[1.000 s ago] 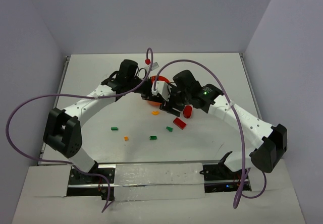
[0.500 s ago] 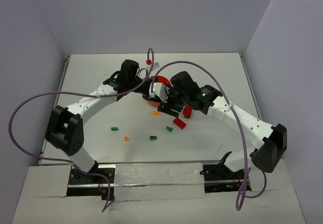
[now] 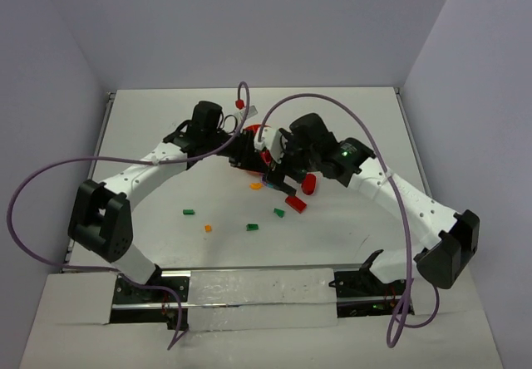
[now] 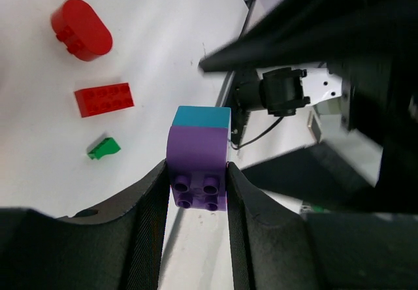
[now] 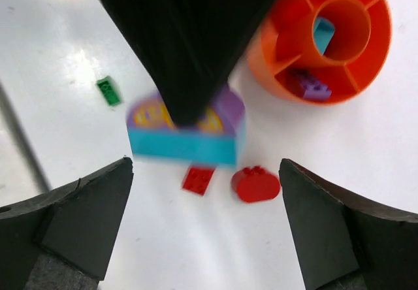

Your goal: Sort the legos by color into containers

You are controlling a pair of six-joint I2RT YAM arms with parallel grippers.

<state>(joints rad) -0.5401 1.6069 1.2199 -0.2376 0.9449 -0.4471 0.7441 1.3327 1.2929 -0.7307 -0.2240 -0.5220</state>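
My left gripper [image 4: 198, 172] is shut on a purple and teal block [image 4: 199, 153] and holds it above the table. In the right wrist view this block [image 5: 186, 136] hangs blurred beside the orange divided bowl [image 5: 274, 61]. The bowl holds a teal piece [image 5: 322, 34] in its hub and a purple brick [image 5: 307, 84] in a wedge. My right gripper [image 5: 206, 161] is open and empty above a red brick [image 5: 198, 179] and a red round piece [image 5: 255, 184]. In the top view both grippers meet at the table's middle, and the bowl is mostly hidden beneath them.
Loose on the table are a red brick [image 3: 295, 204], a red round piece [image 3: 308, 184], green bricks [image 3: 279, 213] [image 3: 252, 227] [image 3: 189, 213] and orange bits [image 3: 256, 186] [image 3: 208, 228]. Purple cables arc over both arms.
My left gripper has stayed in place with the purple and teal block, next to the right gripper. The right arm has shifted slightly.
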